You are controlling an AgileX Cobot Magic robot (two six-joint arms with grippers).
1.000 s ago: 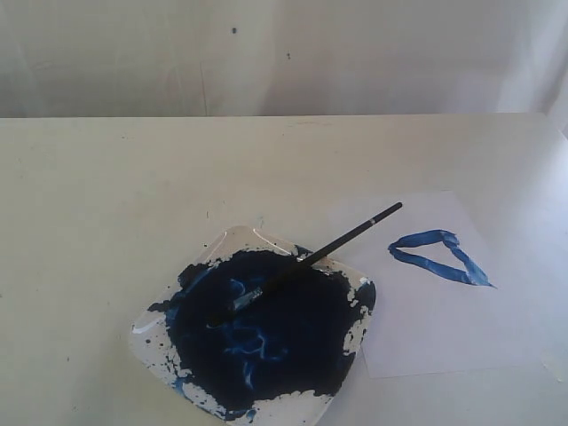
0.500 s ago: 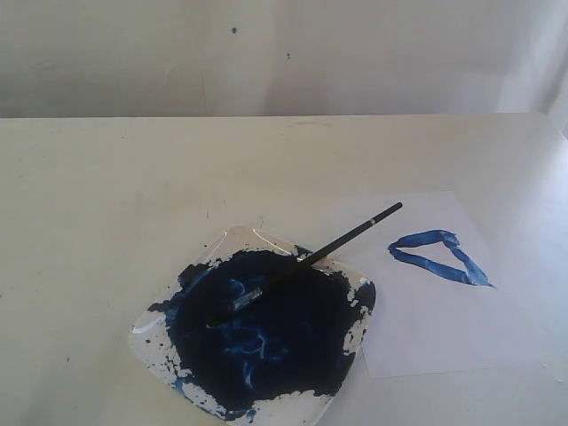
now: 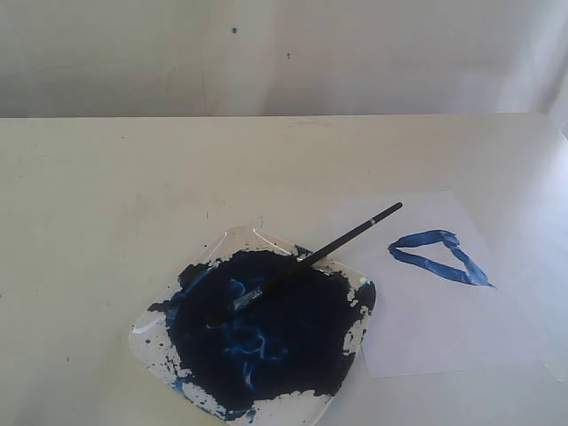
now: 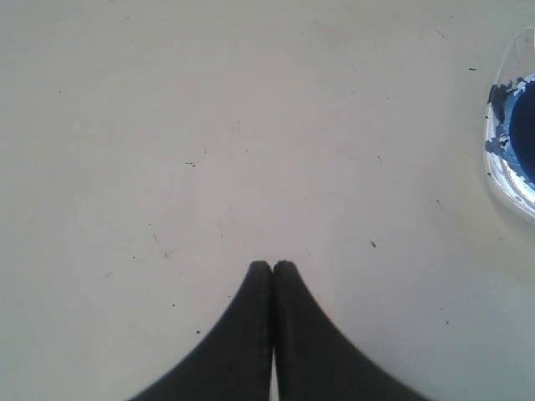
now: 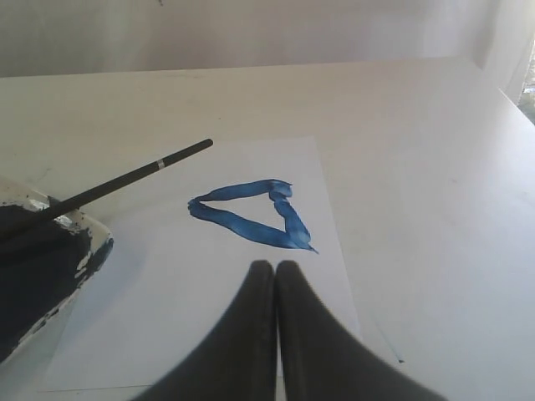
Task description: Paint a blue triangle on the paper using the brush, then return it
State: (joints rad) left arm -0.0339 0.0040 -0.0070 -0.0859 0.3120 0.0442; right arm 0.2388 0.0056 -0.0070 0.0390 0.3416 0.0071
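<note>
The brush (image 3: 306, 260) lies with its bristles in the dark-blue paint of the clear tray (image 3: 231, 241), its black handle sticking out over the paper (image 3: 435, 328). A blue triangle (image 3: 437, 256) is painted on the paper's far half. In the right wrist view the triangle (image 5: 251, 214) sits just beyond my right gripper (image 5: 275, 266), which is shut and empty above the paper (image 5: 167, 317); the brush handle (image 5: 134, 178) shows there too. My left gripper (image 4: 272, 266) is shut and empty over bare table, with the tray's rim (image 4: 501, 180) off to one side. Neither gripper appears in the exterior view.
The cream table (image 3: 106, 195) stretches around the tray and paper, with a pale wall (image 3: 266, 53) behind its far edge. The table's right edge (image 5: 510, 100) runs well away from the paper in the right wrist view.
</note>
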